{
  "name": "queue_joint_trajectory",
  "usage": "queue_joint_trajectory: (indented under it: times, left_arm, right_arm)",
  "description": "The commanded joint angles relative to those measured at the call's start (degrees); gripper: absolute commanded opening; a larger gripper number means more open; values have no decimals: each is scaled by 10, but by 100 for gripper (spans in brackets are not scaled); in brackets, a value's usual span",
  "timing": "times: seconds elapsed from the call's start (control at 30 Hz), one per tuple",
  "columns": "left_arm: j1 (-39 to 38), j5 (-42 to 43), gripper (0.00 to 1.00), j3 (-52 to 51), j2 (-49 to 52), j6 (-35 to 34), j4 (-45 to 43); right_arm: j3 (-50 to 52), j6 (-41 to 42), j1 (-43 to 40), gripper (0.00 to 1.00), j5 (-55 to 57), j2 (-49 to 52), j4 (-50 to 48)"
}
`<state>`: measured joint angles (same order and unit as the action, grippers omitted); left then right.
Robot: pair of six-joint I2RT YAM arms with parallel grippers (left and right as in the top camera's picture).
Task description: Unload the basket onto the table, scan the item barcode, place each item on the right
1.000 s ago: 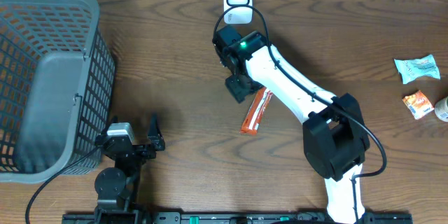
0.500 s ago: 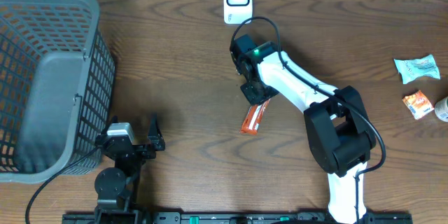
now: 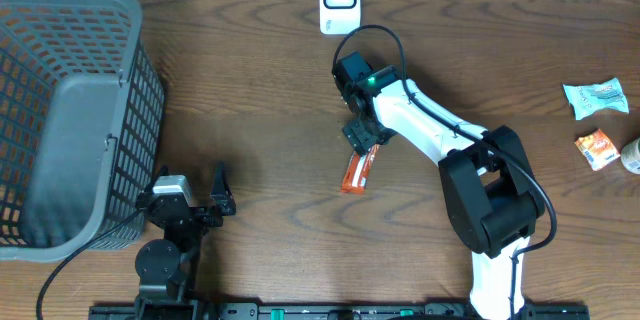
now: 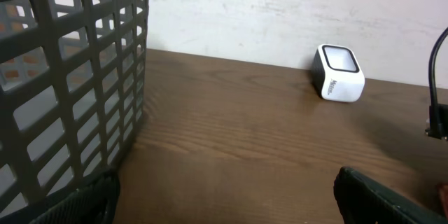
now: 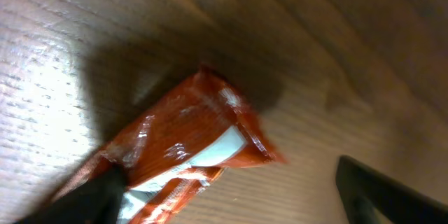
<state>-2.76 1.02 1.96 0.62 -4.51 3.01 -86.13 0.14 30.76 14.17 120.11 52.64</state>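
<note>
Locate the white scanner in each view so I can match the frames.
Overhead: white scanner at top centre, at the far edge of the table.
Left wrist: right of centre, upper half, standing on the wood in front of the wall.
Right wrist: not in it; only the orange packet on the wood.
Shared landmark: the grey basket, left of the scanner in the overhead and left wrist views.

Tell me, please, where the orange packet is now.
In the overhead view the orange packet lies mid-table, just below the right arm's fingers, with the white scanner farther up.
</note>
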Motion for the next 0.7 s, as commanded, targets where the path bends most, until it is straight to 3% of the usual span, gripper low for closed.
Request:
queue_joint_trajectory:
  times: [0.0, 0.17, 0.23, 0.33, 0.43, 0.67]
  left_arm:
    - [2, -4, 98, -17, -3, -1, 10]
    - [2, -4, 98, -17, -3, -1, 10]
    - [2, -4, 98, -17, -3, -1, 10]
    - [2, -4, 98, -17, -3, -1, 10]
    - [2, -4, 98, -17, -3, -1, 10]
    - [2, -4, 98, -17, -3, -1, 10]
  right_arm:
    - [15, 0, 4, 99, 7, 13, -4]
    - [11, 0, 7, 99, -9, 10, 4]
    - [1, 0, 11, 94, -31, 4, 18]
    - [-17, 0, 18, 69, -67, -10, 41]
    - [-23, 0, 23, 36, -115, -23, 46]
    - [-22, 1, 27, 35, -132, -22, 48]
